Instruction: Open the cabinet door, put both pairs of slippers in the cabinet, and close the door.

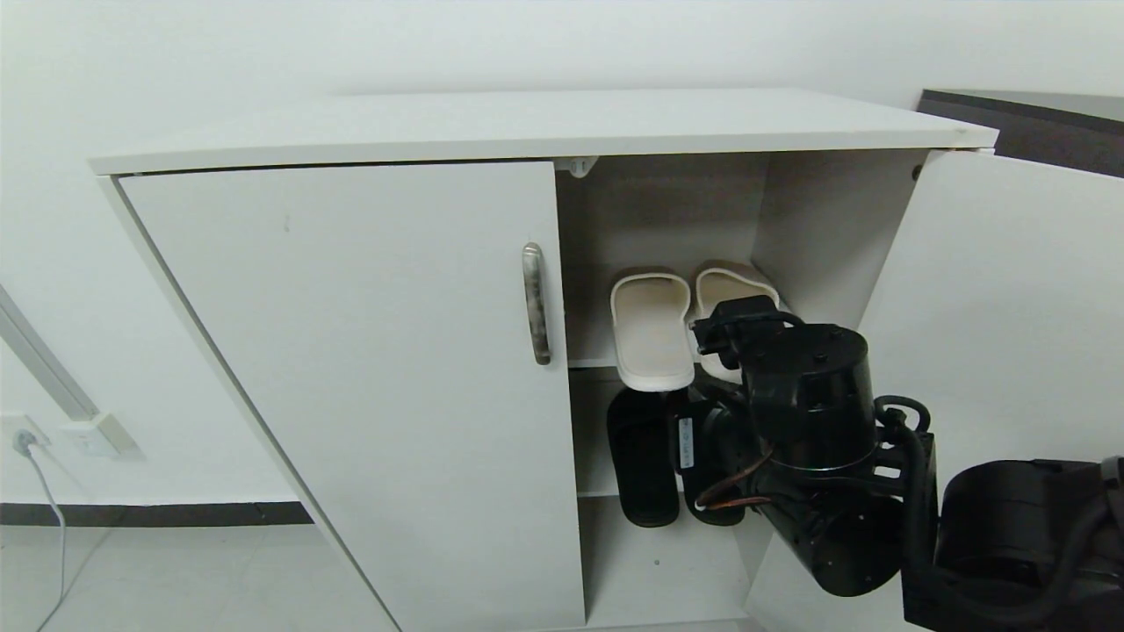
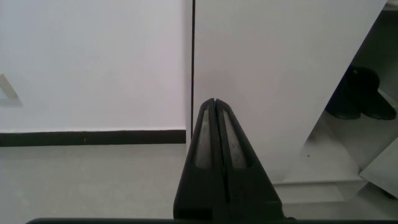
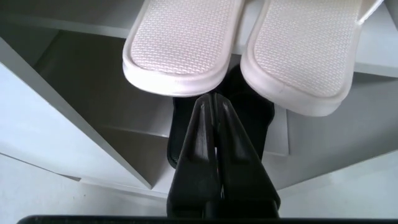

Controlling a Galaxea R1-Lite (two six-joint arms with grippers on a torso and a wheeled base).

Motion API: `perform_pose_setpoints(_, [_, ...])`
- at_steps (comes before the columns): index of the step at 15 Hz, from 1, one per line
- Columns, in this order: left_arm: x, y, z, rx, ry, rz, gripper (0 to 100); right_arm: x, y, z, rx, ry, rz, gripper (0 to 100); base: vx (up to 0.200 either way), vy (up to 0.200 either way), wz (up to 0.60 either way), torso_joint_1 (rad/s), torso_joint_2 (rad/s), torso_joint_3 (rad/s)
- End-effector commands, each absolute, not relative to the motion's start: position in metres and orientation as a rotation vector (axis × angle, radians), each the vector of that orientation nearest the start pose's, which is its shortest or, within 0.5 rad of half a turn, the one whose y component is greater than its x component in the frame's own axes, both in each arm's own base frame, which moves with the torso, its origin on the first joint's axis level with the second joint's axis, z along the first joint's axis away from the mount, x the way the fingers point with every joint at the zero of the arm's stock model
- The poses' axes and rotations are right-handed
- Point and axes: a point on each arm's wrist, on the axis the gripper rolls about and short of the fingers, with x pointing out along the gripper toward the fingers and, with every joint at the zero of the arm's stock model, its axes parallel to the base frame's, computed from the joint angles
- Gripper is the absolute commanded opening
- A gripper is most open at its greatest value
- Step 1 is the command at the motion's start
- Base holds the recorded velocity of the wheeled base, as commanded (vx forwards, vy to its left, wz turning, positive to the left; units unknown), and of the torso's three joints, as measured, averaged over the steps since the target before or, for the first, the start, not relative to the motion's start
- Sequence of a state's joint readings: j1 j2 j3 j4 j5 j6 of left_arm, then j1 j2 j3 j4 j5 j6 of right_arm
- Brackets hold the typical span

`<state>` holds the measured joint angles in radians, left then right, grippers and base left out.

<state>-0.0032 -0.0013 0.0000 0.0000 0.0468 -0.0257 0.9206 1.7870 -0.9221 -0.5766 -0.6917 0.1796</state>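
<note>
The white cabinet [image 1: 527, 123] has its left door [image 1: 351, 369] closed and its right door [image 1: 1001, 298] swung open. A white pair of slippers [image 1: 652, 329] lies on the upper shelf, heels hanging over the edge [image 3: 180, 50]. A black pair of slippers [image 1: 644, 456] rests on the shelf below [image 3: 252, 115]. My right gripper [image 3: 214, 102] is closed on the black pair, just outside the opening, under the white heels. My left gripper [image 2: 214, 106] is shut with nothing in it, low down and facing the closed left door [image 2: 267, 74].
The left door's metal handle [image 1: 536, 303] stands beside the opening. The open right door sits close to my right arm [image 1: 808, 395]. A wall socket with a cable [image 1: 22, 439] is at the far left above the light floor [image 1: 176, 579].
</note>
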Motion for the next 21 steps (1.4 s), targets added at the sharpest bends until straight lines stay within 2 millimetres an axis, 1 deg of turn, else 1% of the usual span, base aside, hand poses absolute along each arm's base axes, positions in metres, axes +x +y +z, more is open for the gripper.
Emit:
perform_pose_setpoints(1, [-0.023, 0.001, 0.075, -0.026, -0.001, 0.044, 0, 0.211, 0.254, 0.179, -0.035, 0.223, 0.207, 0, 0.000, 0.000, 0.00, 0.000, 0.00, 0.000])
perform_pose_setpoints(2, [-0.023, 0.001, 0.075, -0.026, -0.001, 0.044, 0, 0.211, 0.254, 0.179, -0.035, 0.223, 0.207, 0, 0.000, 0.000, 0.00, 0.000, 0.00, 0.000])
perform_pose_setpoints(18, [-0.023, 0.001, 0.075, -0.026, -0.001, 0.043, 0, 0.210, 0.254, 0.172, -0.048, 0.232, 0.207, 0, -0.200, 0.000, 0.00, 0.001, 0.00, 0.001])
perform_pose_setpoints(21, [-0.023, 0.001, 0.075, -0.026, -0.001, 0.044, 0, 0.209, 0.249, 0.167, -0.065, 0.234, 0.205, 0, 0.000, 0.000, 0.00, 0.000, 0.00, 0.000])
